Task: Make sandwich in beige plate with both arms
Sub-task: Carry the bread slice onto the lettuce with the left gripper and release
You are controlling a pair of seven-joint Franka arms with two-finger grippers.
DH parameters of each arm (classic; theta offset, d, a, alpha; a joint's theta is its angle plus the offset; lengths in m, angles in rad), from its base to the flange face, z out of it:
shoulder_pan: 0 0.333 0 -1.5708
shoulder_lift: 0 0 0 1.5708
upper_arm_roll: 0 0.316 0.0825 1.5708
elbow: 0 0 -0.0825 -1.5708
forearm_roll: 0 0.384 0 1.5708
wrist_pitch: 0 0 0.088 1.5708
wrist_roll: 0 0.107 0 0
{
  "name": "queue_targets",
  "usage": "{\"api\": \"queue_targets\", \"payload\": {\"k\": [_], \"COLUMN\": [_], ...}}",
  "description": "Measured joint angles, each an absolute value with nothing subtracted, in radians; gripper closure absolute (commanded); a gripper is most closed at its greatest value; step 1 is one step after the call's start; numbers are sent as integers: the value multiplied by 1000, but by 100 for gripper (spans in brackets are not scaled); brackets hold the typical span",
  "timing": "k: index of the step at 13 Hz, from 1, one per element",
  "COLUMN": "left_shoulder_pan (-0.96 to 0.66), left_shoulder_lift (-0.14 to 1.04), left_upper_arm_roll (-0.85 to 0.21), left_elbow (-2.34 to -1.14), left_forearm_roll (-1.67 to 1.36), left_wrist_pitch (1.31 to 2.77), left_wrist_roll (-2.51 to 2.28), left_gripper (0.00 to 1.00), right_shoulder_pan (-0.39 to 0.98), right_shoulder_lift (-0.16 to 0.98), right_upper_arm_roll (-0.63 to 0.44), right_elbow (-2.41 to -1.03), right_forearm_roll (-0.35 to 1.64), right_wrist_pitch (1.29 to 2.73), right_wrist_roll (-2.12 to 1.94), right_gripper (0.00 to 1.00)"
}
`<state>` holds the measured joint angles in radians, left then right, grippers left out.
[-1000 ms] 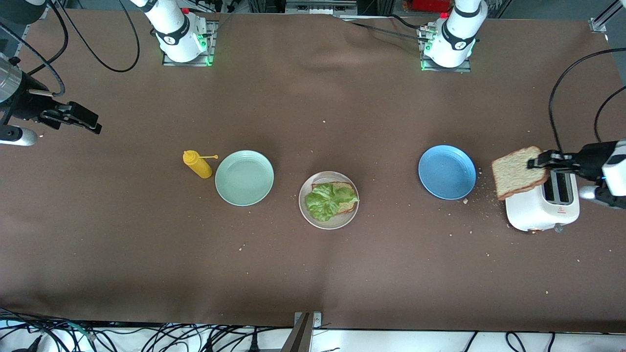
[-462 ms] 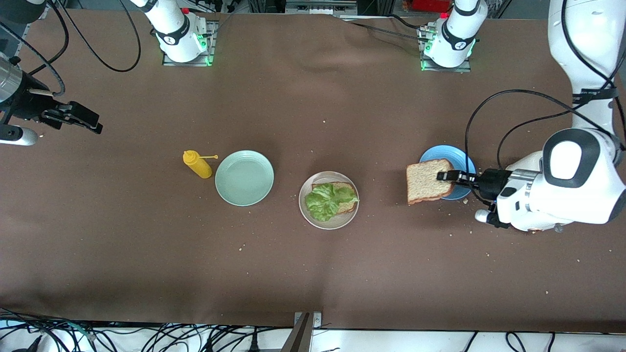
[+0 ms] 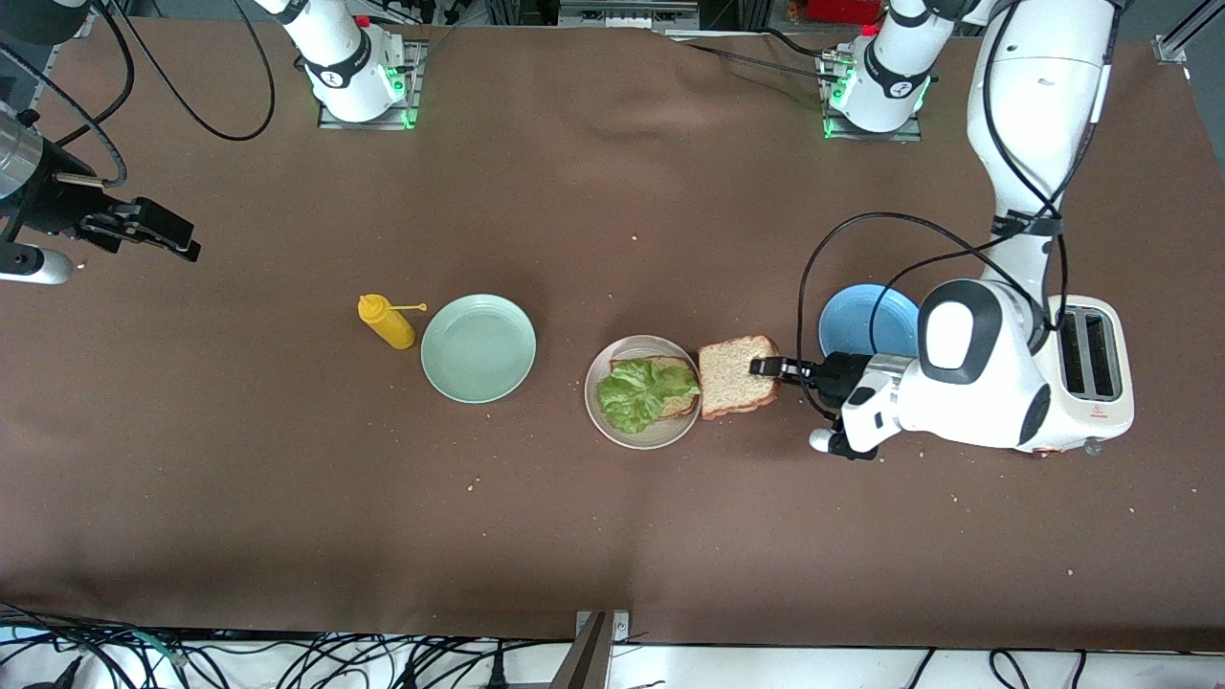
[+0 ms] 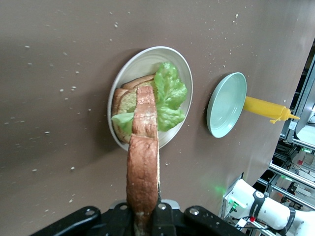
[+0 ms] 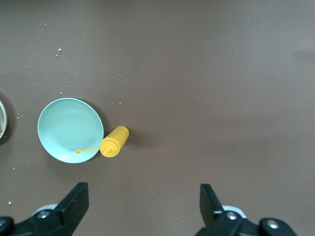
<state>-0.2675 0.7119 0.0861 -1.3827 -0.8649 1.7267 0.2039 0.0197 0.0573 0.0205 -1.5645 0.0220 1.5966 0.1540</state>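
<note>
I count three plates across the middle of the front frame: the mint-green plate (image 3: 478, 347), the beige plate (image 3: 643, 391) at centre, and the blue plate (image 3: 866, 322) partly under my left arm. There are two bread slices, one lettuce leaf (image 3: 646, 390), one yellow bottle (image 3: 387, 322) and one toaster (image 3: 1089, 375). My left gripper (image 3: 766, 367) reaches slanting down from the right, pinching the top slice (image 3: 735, 375) over the beige plate's edge. The bottom slice (image 3: 676, 383) lies on that plate under the lettuce. My right gripper (image 3: 172, 239) waits at upper left, fingers spread.

mint plate (image 5: 69, 129), yellow bottle (image 5: 114, 142) beside it
</note>
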Motion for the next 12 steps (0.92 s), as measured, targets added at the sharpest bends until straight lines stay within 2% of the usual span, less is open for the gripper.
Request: {"api": "queue_targets", "payload": {"k": [8,12], "left_shoulder_pan": [-391,-437], "left_shoulder_lift": [748,772], "left_upper_arm_roll": [86,86], "left_elbow": [-1382,-1382], "left_forearm_roll": [-999,-1055], "left_wrist_pitch": [1781,1878], "left_wrist_roll": [153,153], "left_gripper": [100,100], "right_shoulder_pan": [20,20], "right_shoulder_lift": [57,57], "right_upper_arm_roll": [20,20], "right_elbow": [-1565,-1565], "right_forearm_roll": [22,22], "right_wrist_pitch": [1598,1598], "right_wrist_roll": [154,154], "right_gripper": [0,0]}}
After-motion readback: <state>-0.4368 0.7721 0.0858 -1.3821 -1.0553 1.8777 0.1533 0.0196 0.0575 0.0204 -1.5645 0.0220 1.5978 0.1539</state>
